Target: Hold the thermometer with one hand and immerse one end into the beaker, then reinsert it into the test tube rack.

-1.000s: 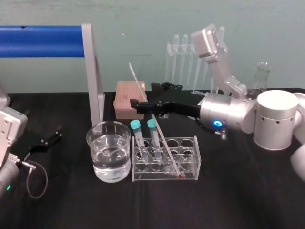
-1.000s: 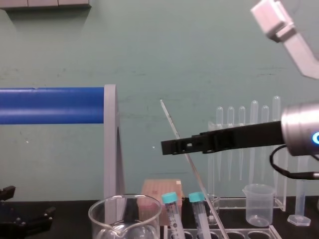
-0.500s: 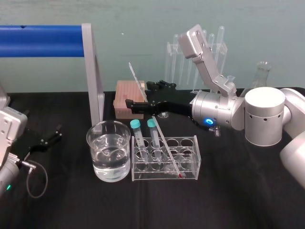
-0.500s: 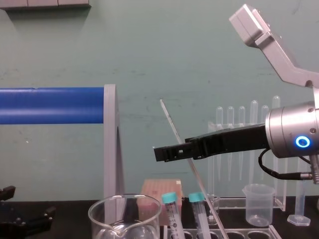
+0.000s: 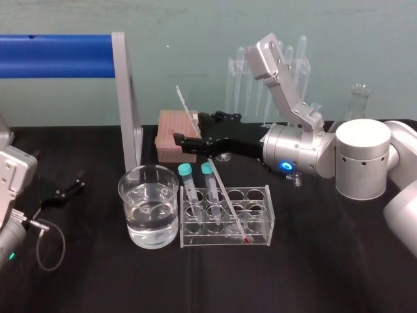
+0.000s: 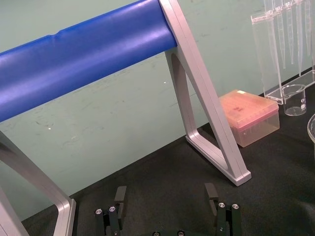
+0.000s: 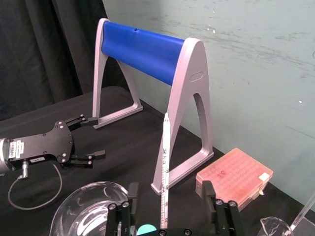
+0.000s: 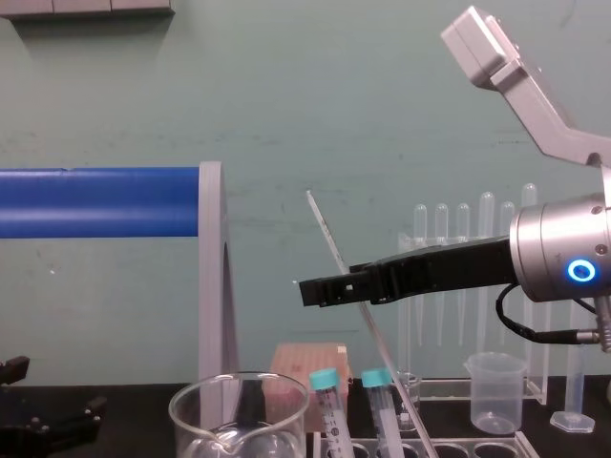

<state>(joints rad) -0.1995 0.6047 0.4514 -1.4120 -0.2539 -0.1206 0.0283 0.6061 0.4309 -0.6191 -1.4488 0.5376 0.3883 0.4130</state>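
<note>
While the thermometer stood in the test tube rack at the centre of the head view, its red bulb sat low at the rack's front right. Its long axis leaned up toward the upper left of the frame, the top end well above the teal-capped tubes. Reaching in level from the right of the frame, the right end effector had its two fingers spread, one on each side of the rod's upper part. The right wrist view showed the thermometer rising in the gap between them, with no contact that could be made out. In the chest view the black fingers crossed the slanted rod near mid-frame, well above the rack. The rod thus lay inside the open grasp, so I judged that the coming move called for closing on it, then lifting along its own slant to clear the rack hole without prying. The beaker, holding clear liquid, stood just beside the rack, left of centre, so the carry looked short and leftward. The left end effector, fingers apart and holding nothing, lay parked on the table at the left edge, much farther from the thermometer.
</note>
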